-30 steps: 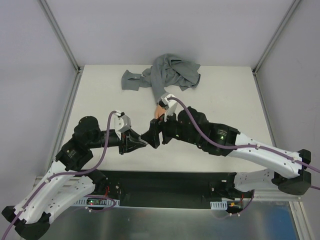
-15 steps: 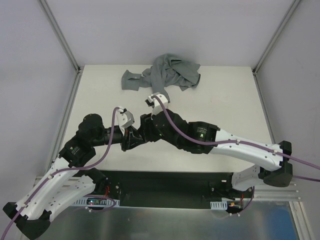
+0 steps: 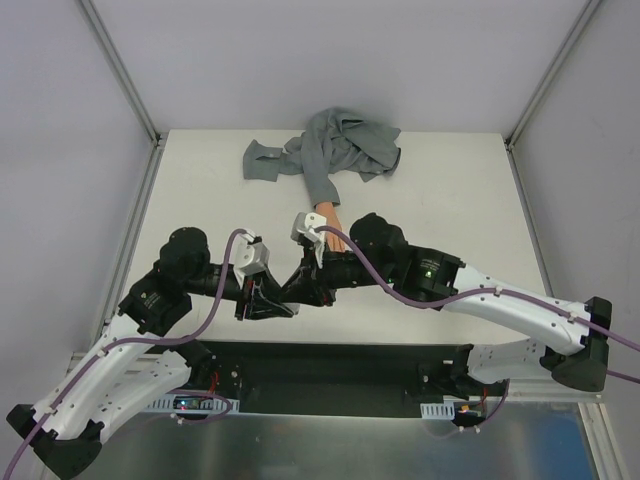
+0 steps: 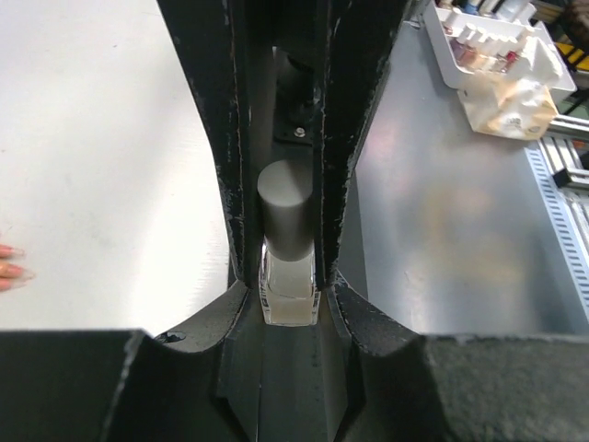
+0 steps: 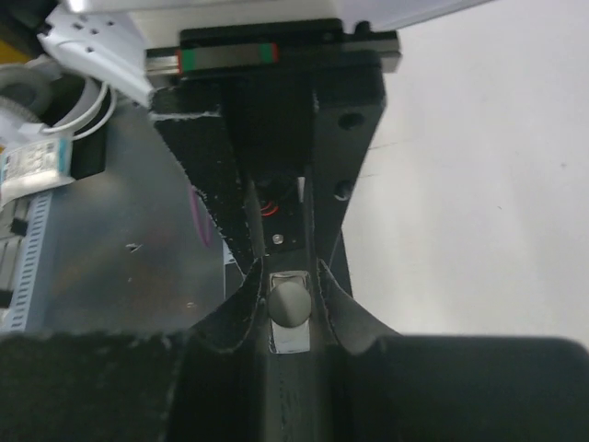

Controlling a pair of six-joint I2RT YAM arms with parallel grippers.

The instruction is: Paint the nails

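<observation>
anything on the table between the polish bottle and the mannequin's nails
Nothing visible lies on the table between them. The left gripper holds the polish bottle, and only bare surface reaches the nails. The grey cap is on, the right gripper closed around it.

From here I count two end effectors, one left end effector (image 4: 287, 311) and one right end effector (image 5: 290, 308), and a single small bottle (image 4: 288, 287) with one grey cap (image 4: 287, 198). I see one mannequin hand (image 3: 327, 215), one grey cloth (image 3: 340, 145) and one bench (image 3: 450, 190). The left wrist camera catches three pink fingertips (image 4: 11, 272).
</observation>
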